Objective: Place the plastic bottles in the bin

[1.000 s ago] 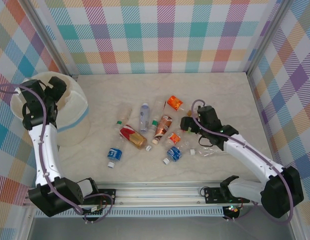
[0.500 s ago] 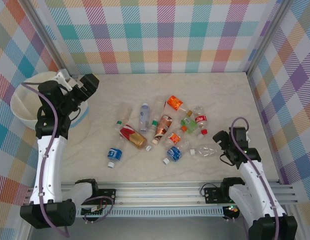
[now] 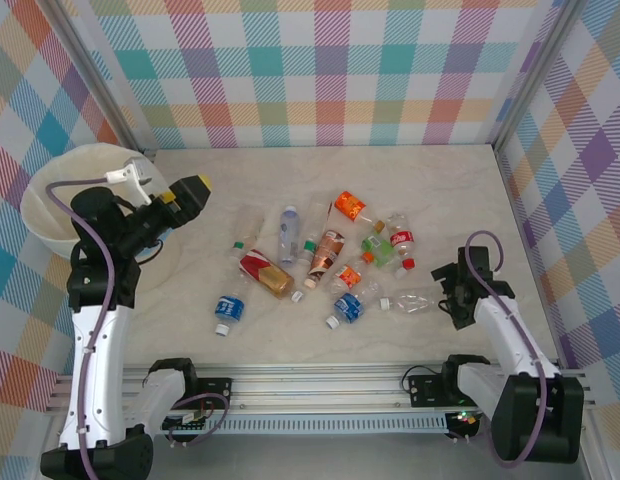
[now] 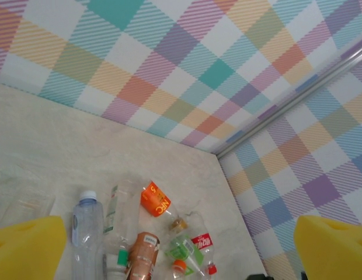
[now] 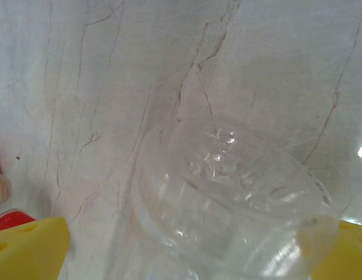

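Lying flat, clear bottle [image 3: 412, 300], pointing left

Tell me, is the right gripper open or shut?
Open. The right gripper has its yellow fingertips wide apart, a clear bottle lying just ahead between them.

From my screen I can read only a single word for certain. The orange-labelled bottle [image 4: 156, 199] carries pale letters on its label in the left wrist view, and they read "NFC". The red-labelled bottle [image 4: 201, 241] shows white marks too small to make out. In the overhead view every label is only a patch of colour.
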